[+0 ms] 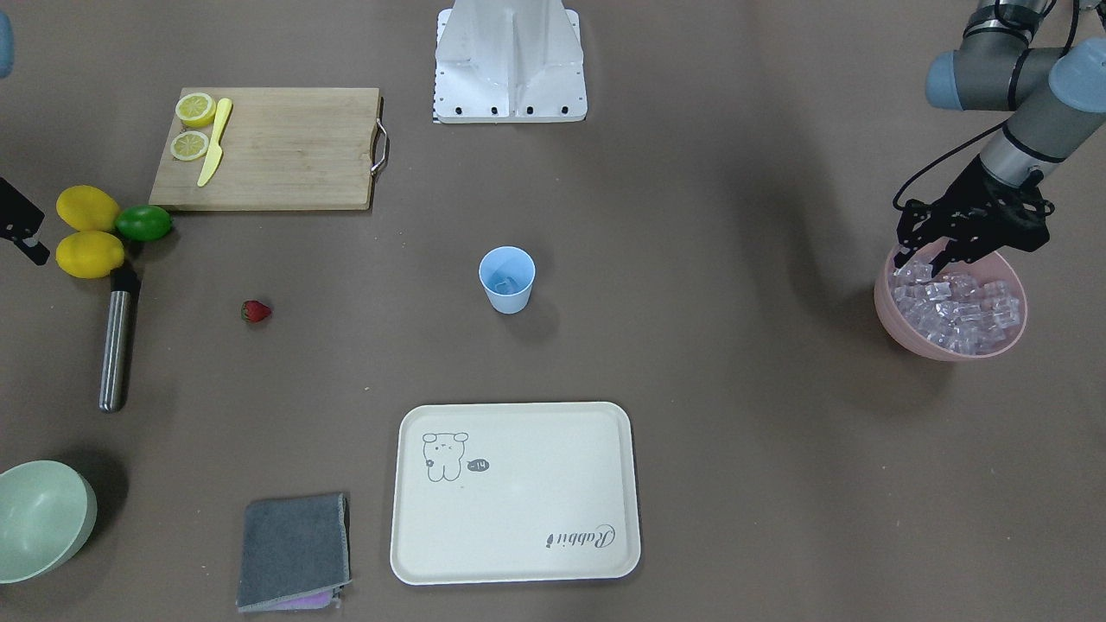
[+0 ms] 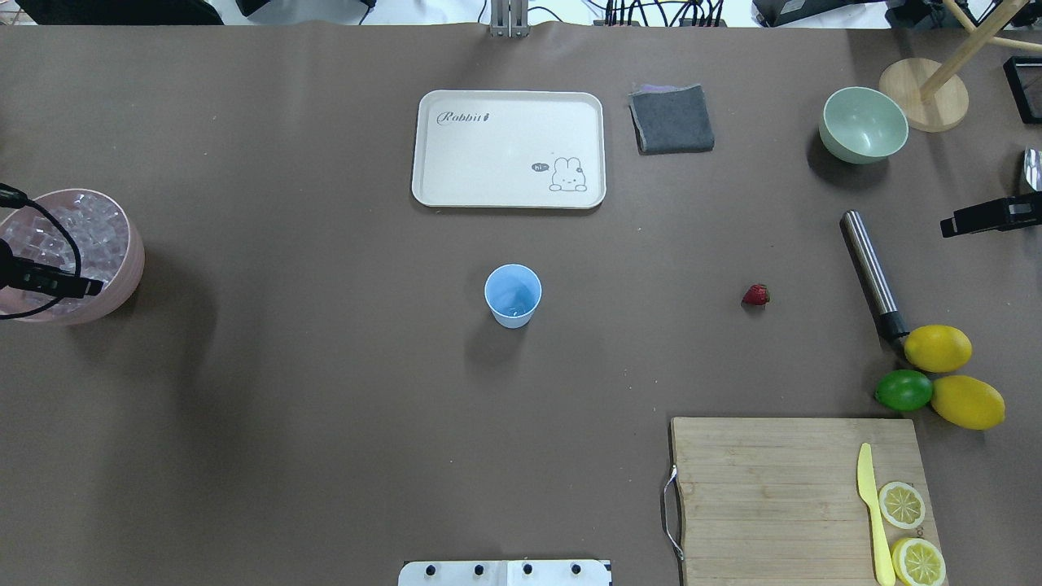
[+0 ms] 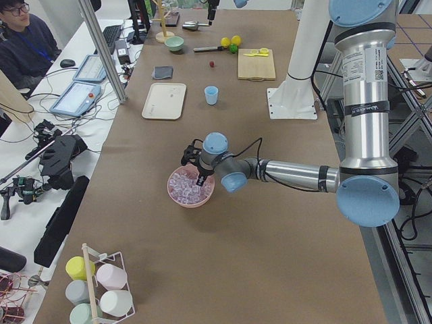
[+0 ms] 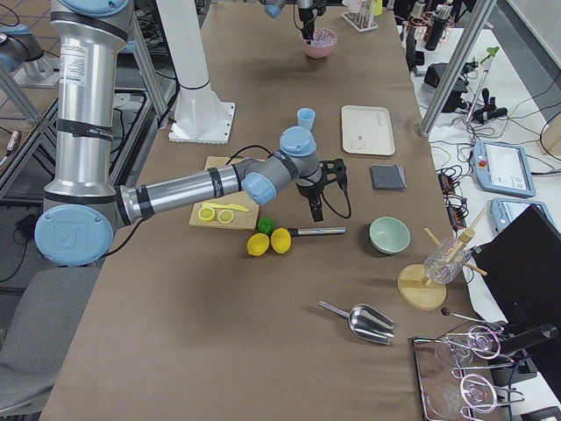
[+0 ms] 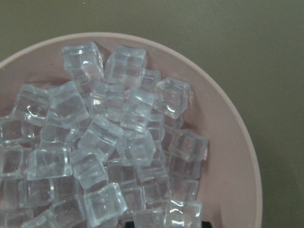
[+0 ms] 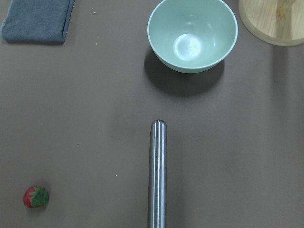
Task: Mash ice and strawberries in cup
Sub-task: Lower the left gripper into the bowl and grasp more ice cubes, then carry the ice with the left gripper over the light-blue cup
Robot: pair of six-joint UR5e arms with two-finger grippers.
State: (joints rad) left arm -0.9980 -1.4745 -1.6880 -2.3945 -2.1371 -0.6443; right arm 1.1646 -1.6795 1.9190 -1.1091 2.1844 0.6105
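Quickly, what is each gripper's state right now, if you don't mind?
Left gripper: closed on an ice cube, in the pink bowl.
Right gripper: open and empty, above the table.

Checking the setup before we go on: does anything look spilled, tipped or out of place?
Nothing is spilled or tipped. Only the strawberry stands out: it lies alone on the table, well apart from the cup and the lemons.

This is a robotics lab: big robot arms (image 3: pixel 297 174) stand at a long table (image 3: pixel 270 256) covered in brown paper, with aluminium posts (image 3: pixel 102 50), loose cables (image 3: pixel 37 129), tablets (image 3: pixel 71 100) and a person (image 3: pixel 23 47) at a cluttered side bench (image 3: pixel 20 223).
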